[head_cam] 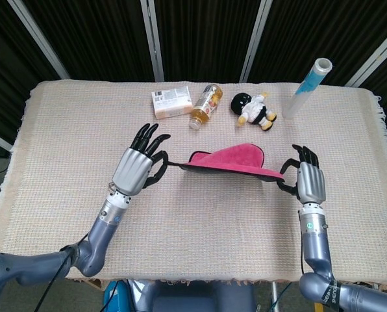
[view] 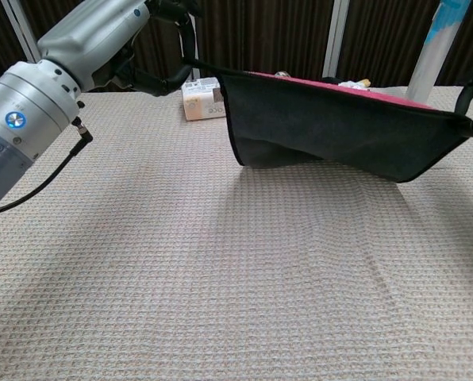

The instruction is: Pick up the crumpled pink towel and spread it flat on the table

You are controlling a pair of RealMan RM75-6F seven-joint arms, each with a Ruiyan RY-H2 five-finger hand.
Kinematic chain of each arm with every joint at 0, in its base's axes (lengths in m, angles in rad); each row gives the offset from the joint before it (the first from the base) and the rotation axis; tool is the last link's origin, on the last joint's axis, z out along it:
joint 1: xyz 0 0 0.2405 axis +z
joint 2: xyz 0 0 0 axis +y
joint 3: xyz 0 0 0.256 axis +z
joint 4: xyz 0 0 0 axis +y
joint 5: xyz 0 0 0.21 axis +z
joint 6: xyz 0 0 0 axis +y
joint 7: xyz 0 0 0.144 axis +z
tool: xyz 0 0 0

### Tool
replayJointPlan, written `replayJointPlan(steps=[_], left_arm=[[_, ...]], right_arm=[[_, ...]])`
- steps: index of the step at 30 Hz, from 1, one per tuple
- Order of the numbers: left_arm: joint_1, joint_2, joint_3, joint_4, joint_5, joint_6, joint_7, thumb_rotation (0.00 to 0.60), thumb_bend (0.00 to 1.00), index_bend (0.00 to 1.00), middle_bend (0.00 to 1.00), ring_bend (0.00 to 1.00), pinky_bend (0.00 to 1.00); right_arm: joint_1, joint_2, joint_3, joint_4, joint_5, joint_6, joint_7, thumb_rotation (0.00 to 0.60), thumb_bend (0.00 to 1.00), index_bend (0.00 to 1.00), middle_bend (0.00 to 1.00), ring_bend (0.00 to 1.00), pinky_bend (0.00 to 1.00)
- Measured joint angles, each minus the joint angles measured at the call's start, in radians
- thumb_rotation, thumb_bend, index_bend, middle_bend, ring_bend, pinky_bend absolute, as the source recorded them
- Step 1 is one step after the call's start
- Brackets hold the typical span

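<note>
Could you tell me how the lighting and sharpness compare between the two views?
Head view: even overhead light, sharp throughout, the towel reading bright pink. Chest view: the towel's underside looks nearly black against the dark curtains, a soft shadow lies on the table beneath it, and the close left arm shows slight glare.

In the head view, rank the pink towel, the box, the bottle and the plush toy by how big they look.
Largest to smallest:
1. Pink towel, clearly largest, though held above the table and nearer the camera.
2. Box.
3. Plush toy and bottle, too alike to rank.
</note>
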Motion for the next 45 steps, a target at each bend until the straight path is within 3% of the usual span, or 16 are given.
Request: replayJointPlan(steps=[14,26,45], left_arm=[[0.104,0.041,0.092,-0.105,0.121,0.077,0.021,0.6,0.54,0.62,0.19,0.0,0.0],[0.17,0.061,0.122,-0.125,0.171,0.096,-0.001,0.6,0.54,0.62,0.19,0.0,0.0],[0.232,0.028,0.161,-0.067,0.201,0.043,-0.048,0.6,0.54,0.62,0.19,0.0,0.0]], right_arm=[[-0.104,-0.007,-0.101,-0.02,-0.128,0.059,0.053,0.6,0.54,0.66,0.15,0.0,0.0],[-0.164,-0.034,-0.173,-0.045,-0.233,0.109,0.015,0.6,0.54,0.66,0.15,0.0,0.0],[-0.198,-0.076,-0.196,-0.029,-0.233,0.066,-0.04,0.6,0.54,0.66,0.15,0.0,0.0]])
